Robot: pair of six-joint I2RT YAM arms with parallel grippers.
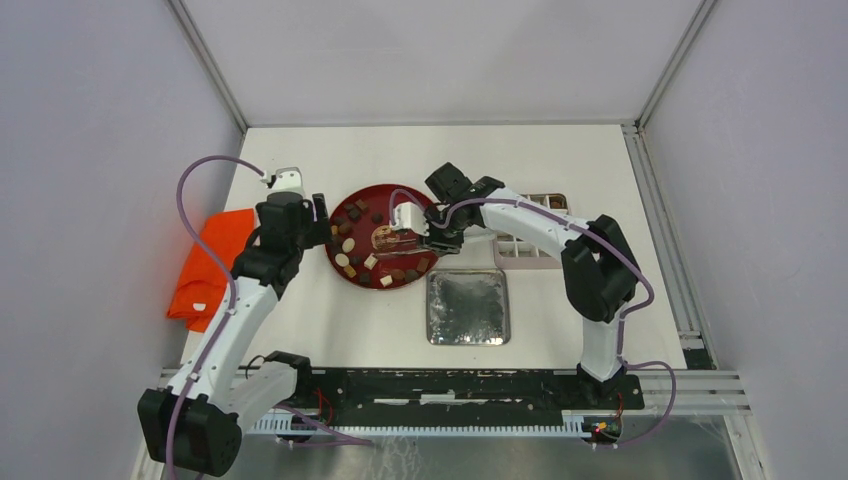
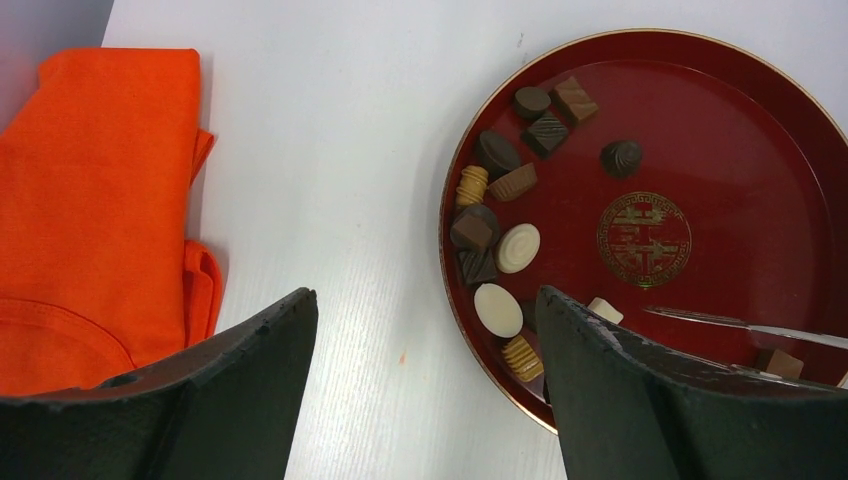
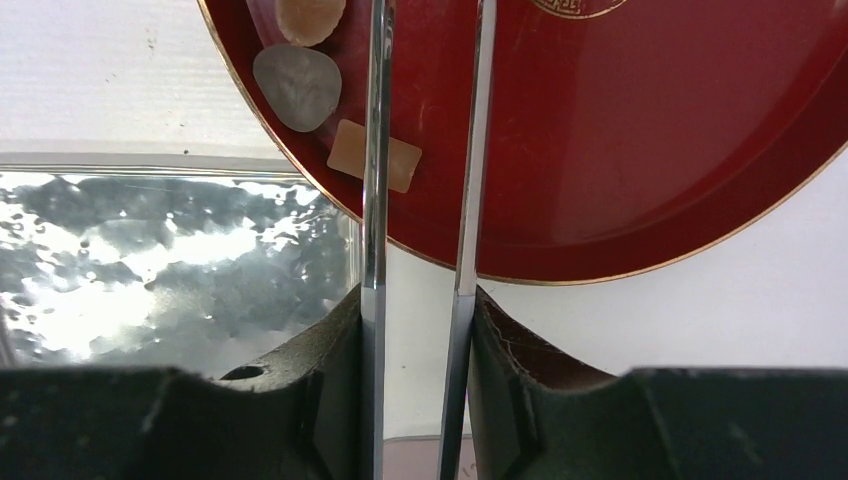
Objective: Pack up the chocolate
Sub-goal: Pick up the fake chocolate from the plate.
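On the glossy round red plate (image 2: 720,150), ridged and smooth chocolate (image 2: 518,247) pieces crowd the rim from nine to five o'clock. The left gripper (image 2: 425,305) gapes empty; the right gripper (image 3: 420,305) clamps thin steel tongs (image 3: 376,150), tips unclear.

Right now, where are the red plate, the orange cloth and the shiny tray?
red plate (image 2: 700,100), left wrist view, bare floor near its top rim.
orange cloth (image 2: 90,200), left wrist view, middle of the fabric.
shiny tray (image 1: 468,307), top external view, middle of its floor.

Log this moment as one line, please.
left jaws open at red plate rim | right jaws shut on tongs over plate | chocolates on plate
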